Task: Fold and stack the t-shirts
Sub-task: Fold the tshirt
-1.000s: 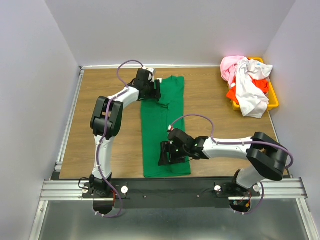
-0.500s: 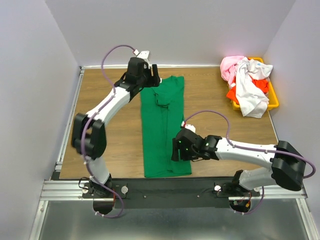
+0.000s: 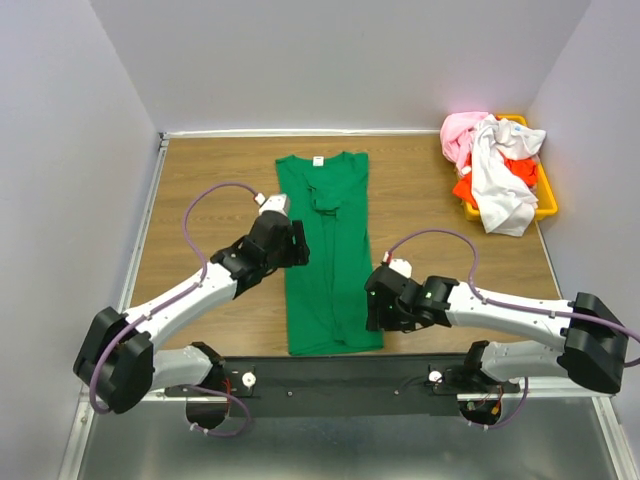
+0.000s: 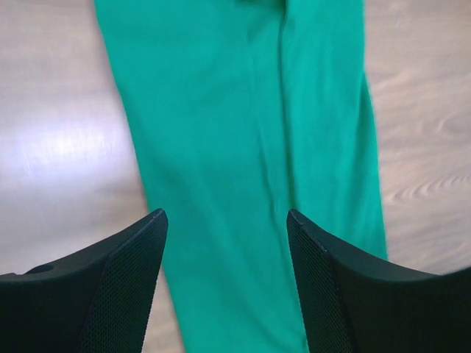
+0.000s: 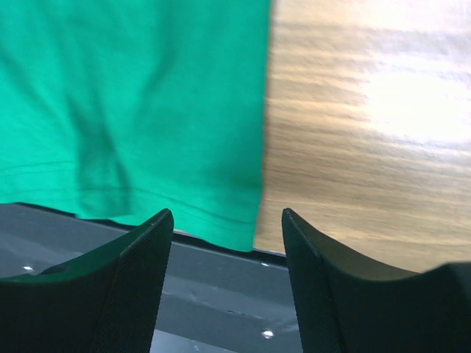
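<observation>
Hovering open and empty, left gripper (image 3: 292, 243) (nine o'clock of the green t-shirt (image 3: 327, 262)) and right gripper (image 3: 377, 306) (five o'clock) risk pinching one layer only, skewing the fold.

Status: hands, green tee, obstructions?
Left hand open at green tee left edge. Right hand open at near right corner. Tee flat, folded lengthwise. Nothing blocking.

Bright overhead light; glare on table (image 5: 401, 95); wrist views motion-blurred.
</observation>
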Robot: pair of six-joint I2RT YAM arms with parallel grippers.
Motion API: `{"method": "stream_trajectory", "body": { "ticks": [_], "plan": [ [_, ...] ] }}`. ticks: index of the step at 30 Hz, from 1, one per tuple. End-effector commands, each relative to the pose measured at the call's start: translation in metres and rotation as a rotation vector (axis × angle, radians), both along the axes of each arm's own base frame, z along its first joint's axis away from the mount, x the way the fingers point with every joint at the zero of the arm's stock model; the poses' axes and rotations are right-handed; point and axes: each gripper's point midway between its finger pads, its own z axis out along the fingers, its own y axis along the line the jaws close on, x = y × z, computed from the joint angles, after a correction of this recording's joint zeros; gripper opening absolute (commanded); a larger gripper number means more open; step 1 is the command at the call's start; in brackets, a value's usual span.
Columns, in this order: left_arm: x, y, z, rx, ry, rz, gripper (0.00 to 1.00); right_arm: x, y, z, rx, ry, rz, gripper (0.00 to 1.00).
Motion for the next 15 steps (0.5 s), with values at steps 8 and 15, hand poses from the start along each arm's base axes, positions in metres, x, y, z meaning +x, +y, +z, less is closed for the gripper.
{"method": "stream_trajectory", "body": {
  "ticks": [8,15],
  "plan": [
    [-0.069,0.002,-0.025,-0.030,0.124,0.091,0.70,-0.018,-0.007,-0.011,0.025,0.065,-0.024,0.59],
    [-0.103,0.016,-0.040,0.012,0.188,0.100,0.70,-0.028,-0.006,-0.021,0.038,0.114,-0.004,0.56]
  ]
}}
